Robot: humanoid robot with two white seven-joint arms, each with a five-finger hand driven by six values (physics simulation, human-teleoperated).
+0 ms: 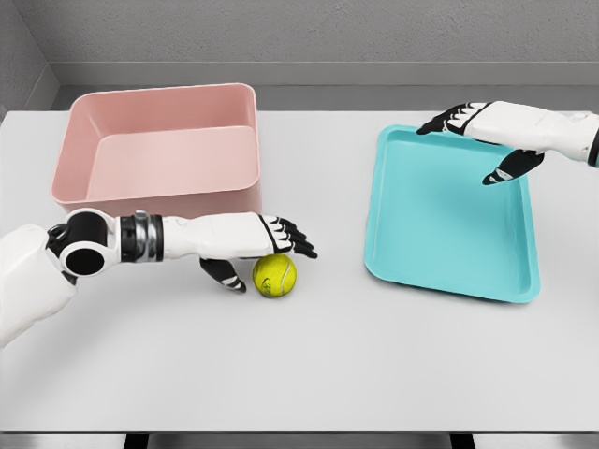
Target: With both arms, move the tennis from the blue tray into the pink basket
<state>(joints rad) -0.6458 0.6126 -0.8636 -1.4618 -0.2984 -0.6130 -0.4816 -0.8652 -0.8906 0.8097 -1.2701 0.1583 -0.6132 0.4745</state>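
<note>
A yellow-green tennis ball lies on the white table, just in front of the pink basket at the back left. My left hand reaches in from the left and hovers right over the ball. Its fingers stretch out above the ball's top and the thumb hangs down to the ball's left, open, not closed on it. The blue tray lies on the right and holds nothing. My right hand floats open above the tray's far right corner, holding nothing.
The white table stretches wide in front of the ball and the tray. A grey wall runs behind the table's far edge. The basket stands close behind my left forearm.
</note>
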